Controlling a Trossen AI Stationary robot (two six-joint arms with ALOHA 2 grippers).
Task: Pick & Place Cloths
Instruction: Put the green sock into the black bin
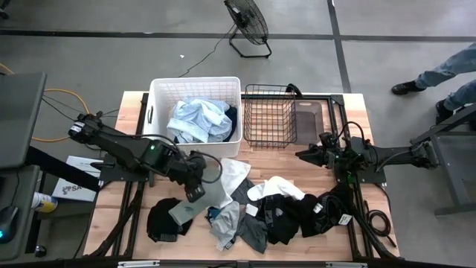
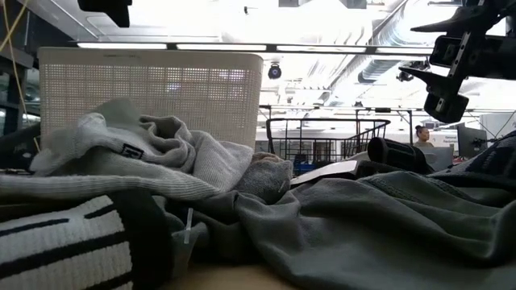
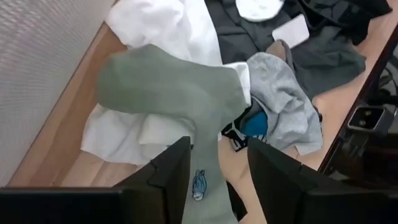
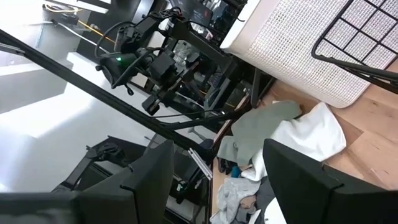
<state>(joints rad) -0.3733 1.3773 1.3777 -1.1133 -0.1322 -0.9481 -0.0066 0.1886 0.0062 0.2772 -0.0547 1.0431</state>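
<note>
The left gripper (image 3: 217, 171) hangs high over the grey-green cloth (image 3: 171, 87) — its fingers parted either side of the cloth's narrow end, whose length runs straight ahead from them onto the white cloth (image 3: 165, 28). The right gripper (image 1: 303, 154), released, waits well apart.

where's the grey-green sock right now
High view: the grey-green sock lies on the table's left-front, under the left hand, between the black cloth and white cloth.

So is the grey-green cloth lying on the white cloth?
Touching. The left wrist view shows the grey-green cloth draped over the white cloth.
</note>
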